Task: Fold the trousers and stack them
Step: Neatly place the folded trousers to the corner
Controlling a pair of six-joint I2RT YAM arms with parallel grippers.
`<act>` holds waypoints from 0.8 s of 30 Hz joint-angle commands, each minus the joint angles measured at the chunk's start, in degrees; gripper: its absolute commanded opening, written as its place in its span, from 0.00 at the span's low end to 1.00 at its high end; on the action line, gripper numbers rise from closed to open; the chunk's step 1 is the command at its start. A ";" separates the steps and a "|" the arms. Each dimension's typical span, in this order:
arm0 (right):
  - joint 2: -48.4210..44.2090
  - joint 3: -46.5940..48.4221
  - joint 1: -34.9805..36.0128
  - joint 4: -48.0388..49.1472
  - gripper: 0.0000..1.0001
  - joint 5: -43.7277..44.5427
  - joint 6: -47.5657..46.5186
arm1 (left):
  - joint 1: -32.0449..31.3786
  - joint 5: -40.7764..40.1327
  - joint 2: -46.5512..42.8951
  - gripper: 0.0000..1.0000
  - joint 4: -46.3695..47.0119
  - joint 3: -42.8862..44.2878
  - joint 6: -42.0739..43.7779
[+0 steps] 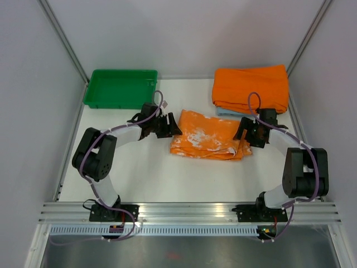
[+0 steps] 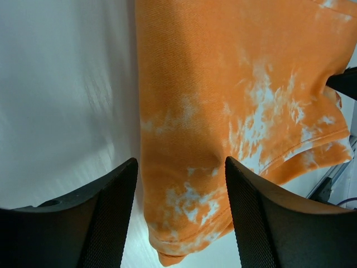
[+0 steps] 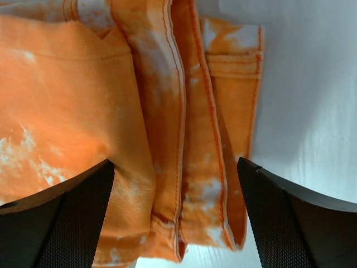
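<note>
The trousers [image 1: 205, 136], orange with white blotches, lie folded into a flat bundle in the middle of the table. My left gripper [image 1: 169, 126] is at their left end, jaws open. In the left wrist view the folded corner of the trousers [image 2: 223, 111] lies under and between the spread fingers of the left gripper [image 2: 179, 162], and neither pad touches it. My right gripper [image 1: 244, 134] is at their right end, wide open. In the right wrist view the layered hems of the trousers [image 3: 167, 111] lie between the fingers of the right gripper [image 3: 174, 162], ungripped.
A green tray [image 1: 120, 88] stands at the back left. At the back right a plain orange folded cloth [image 1: 251, 86] rests on a light blue folded cloth [image 1: 226, 112], just behind the right gripper. Side walls close in the table.
</note>
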 commanded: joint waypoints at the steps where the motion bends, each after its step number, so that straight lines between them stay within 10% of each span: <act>1: 2.99 -1.03 -0.14 8.24 0.98 -2.66 1.86 | 0.11 3.98 2.91 0.68 4.69 1.74 1.78; 8: 7.03 -4.19 -0.14 13.70 0.88 -5.92 4.24 | -0.51 5.56 7.66 0.66 4.60 2.89 2.04; 15: 7.13 -6.31 -0.14 15.19 0.15 -5.48 4.77 | -3.67 5.13 10.65 0.52 5.83 4.03 1.17; 17: 5.99 -6.74 -0.14 15.72 0.03 -5.74 5.12 | -3.85 4.52 10.92 0.22 7.06 3.85 -0.32; 19: 3.63 -6.84 -0.14 16.07 0.00 -6.79 5.73 | -3.85 3.64 10.22 0.02 7.59 3.41 -1.03; 24: -5.86 -4.91 -0.05 16.61 0.00 -10.66 7.75 | -3.85 2.31 4.69 0.02 5.84 4.03 0.28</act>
